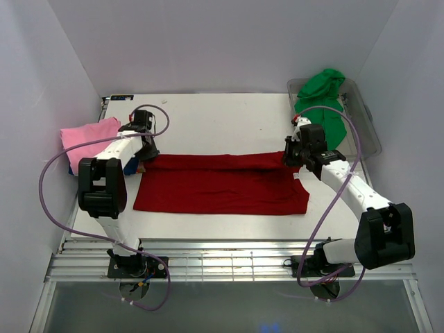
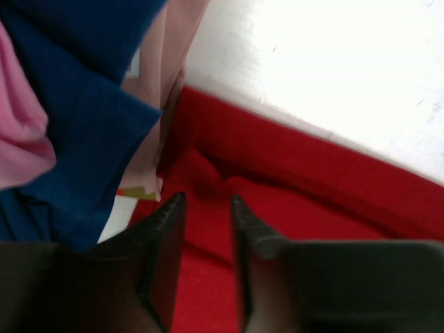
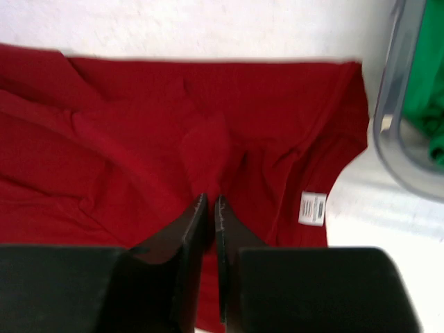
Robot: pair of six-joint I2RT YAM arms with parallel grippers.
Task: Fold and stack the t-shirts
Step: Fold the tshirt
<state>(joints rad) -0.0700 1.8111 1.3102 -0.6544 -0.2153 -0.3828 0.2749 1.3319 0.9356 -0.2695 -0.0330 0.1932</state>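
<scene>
The red t-shirt (image 1: 222, 186) lies flat across the middle of the table, with its far edge folded toward me. My left gripper (image 1: 144, 154) is at its far left corner. In the left wrist view that gripper (image 2: 206, 202) is open, with red cloth (image 2: 291, 180) lying below the gap. My right gripper (image 1: 291, 159) is at the far right corner. In the right wrist view it (image 3: 210, 201) is shut on a raised pinch of the red shirt (image 3: 201, 149). A pink shirt (image 1: 89, 134) lies on a blue one (image 2: 83, 104) and a peach one (image 2: 173, 62) at the left. A green shirt (image 1: 320, 97) hangs out of the tub.
The clear plastic tub (image 1: 368, 132) stands at the back right, close to my right gripper, and its rim shows in the right wrist view (image 3: 395, 132). The red shirt's white label (image 3: 313, 208) faces up near the right hem. Grey walls close in both sides.
</scene>
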